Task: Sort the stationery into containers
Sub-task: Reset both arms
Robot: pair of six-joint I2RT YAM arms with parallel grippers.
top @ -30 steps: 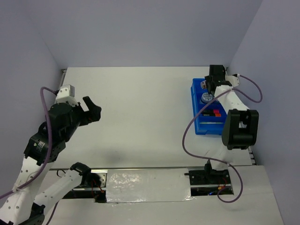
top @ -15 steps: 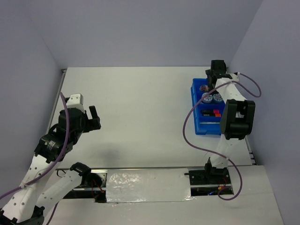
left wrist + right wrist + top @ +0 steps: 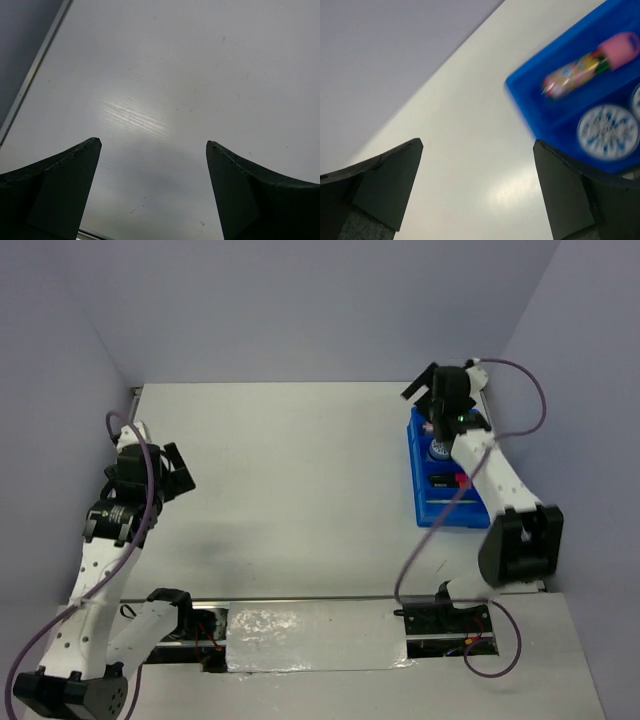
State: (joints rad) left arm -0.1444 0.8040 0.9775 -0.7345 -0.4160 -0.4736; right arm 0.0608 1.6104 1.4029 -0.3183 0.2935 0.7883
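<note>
tray at table's right edge | right gripper near its far corner

The left arm rises well apart from the tray, on the opposite side; its forearm bends toward the tray; the left gripper hangs with jaws spread wide and nothing between them, as the wrist view also shows; the right arm has its elbow by the tray's near end and stretches along it; the right gripper hovers at the tray's far left corner, jaws wide and empty.
</note>
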